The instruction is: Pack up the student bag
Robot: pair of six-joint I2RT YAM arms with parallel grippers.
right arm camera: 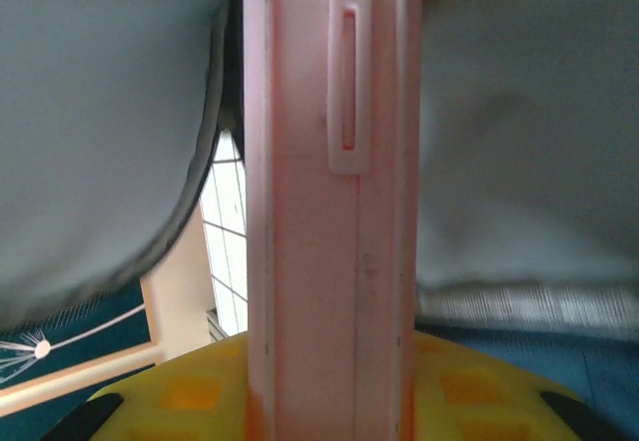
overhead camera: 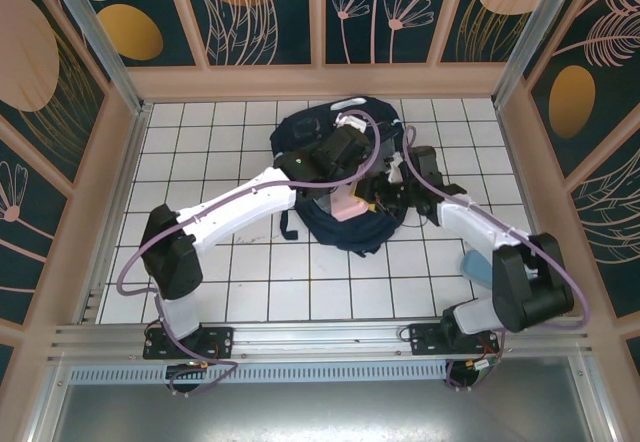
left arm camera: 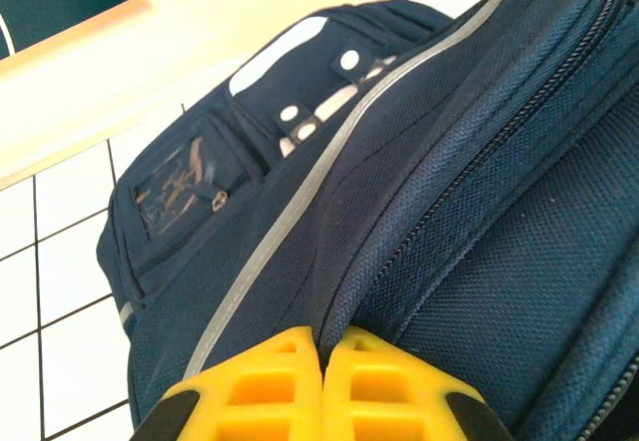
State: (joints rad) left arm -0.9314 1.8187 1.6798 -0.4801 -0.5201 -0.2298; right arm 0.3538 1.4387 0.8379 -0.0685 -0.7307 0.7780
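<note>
While the overhead view places the student bag point(overhead camera: 350, 234) mid-table on the white tiles point(overhead camera: 200, 162) beneath both arms, the left wrist view shows the left gripper point(left arm camera: 321, 351) pressed shut at its zipper seam point(left arm camera: 464, 177). The right wrist view shows the right gripper point(right arm camera: 329, 371) clamped on a flat pink case point(right arm camera: 319, 212).

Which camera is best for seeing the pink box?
The right wrist camera: the pink box stands close up, pinched in the right gripper, its little clasp plain to see. In the top camera the box is a small pink patch at the backpack, half hidden by the arms.
</note>
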